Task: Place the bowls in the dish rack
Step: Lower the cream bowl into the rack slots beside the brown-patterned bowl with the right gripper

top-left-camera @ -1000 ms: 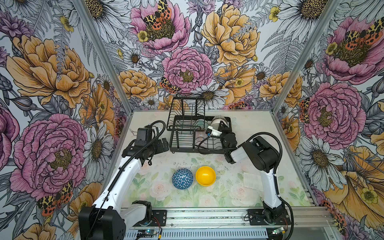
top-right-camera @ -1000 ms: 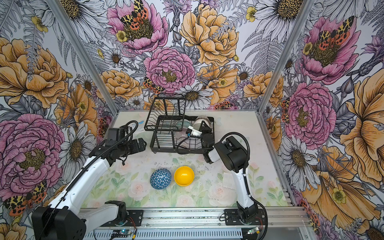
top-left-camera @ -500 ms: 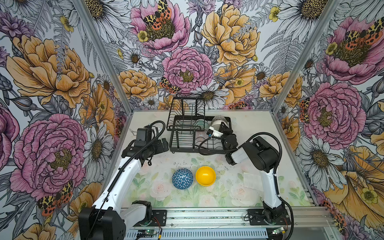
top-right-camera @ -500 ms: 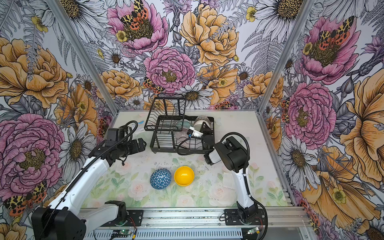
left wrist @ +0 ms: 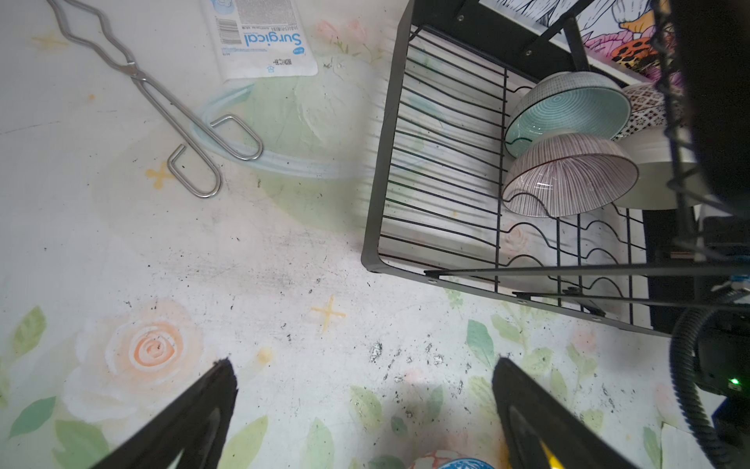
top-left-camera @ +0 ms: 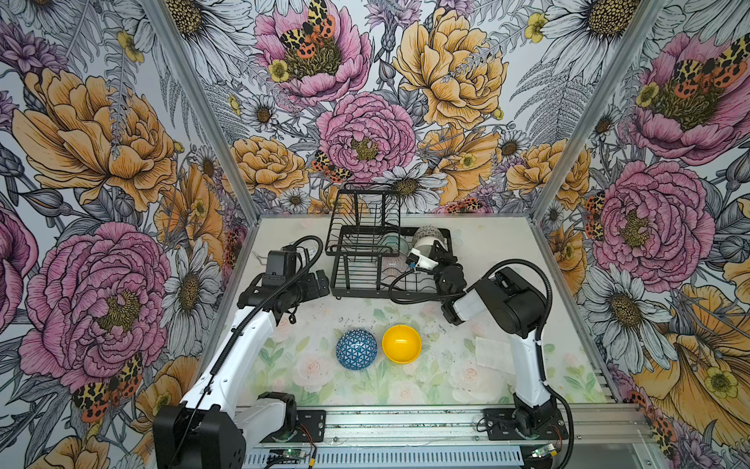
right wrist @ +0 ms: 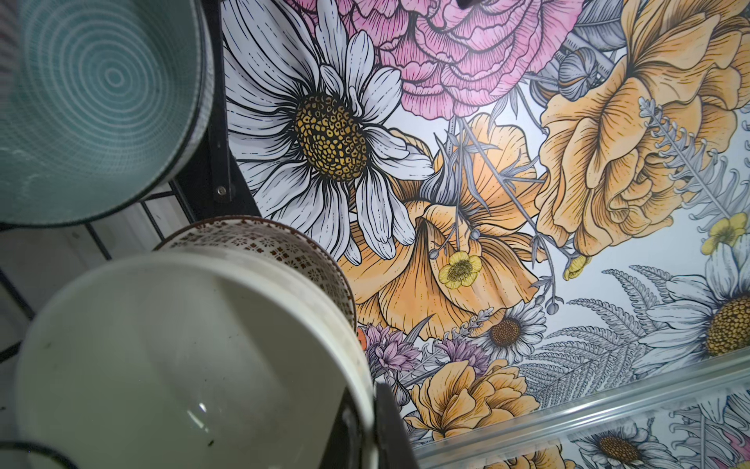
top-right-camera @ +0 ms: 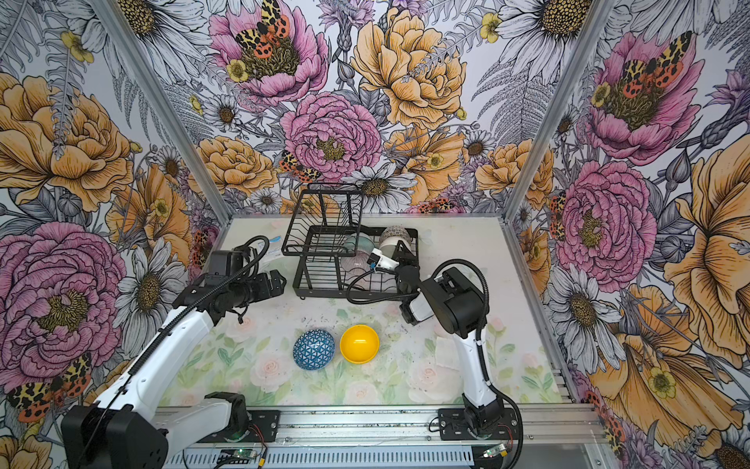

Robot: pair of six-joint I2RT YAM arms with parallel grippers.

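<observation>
Overhead, floral-walled booth [top-left-camera: 365, 134], scuffed floral tabletop [top-left-camera: 446, 365], left fingers [left wrist: 195, 414] spread wide, right fingers [right wrist: 389, 430] pinching cream bowl [right wrist: 182, 357] rim

The cream-white bowl [right wrist: 182, 365] hides most of the geometric bowl [right wrist: 259, 239] behind it; the teal bowl [right wrist: 101, 101] runs off-frame.

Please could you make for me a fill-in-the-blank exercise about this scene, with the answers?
1. On the table, outside the dish rack, are a blue bowl and a ____ bowl.
2. The white bowl is clamped at its rim by the jaws of the ____.
3. The left gripper has its jaws ____ and holds nothing.
Answers: yellow; right gripper; open.
</observation>
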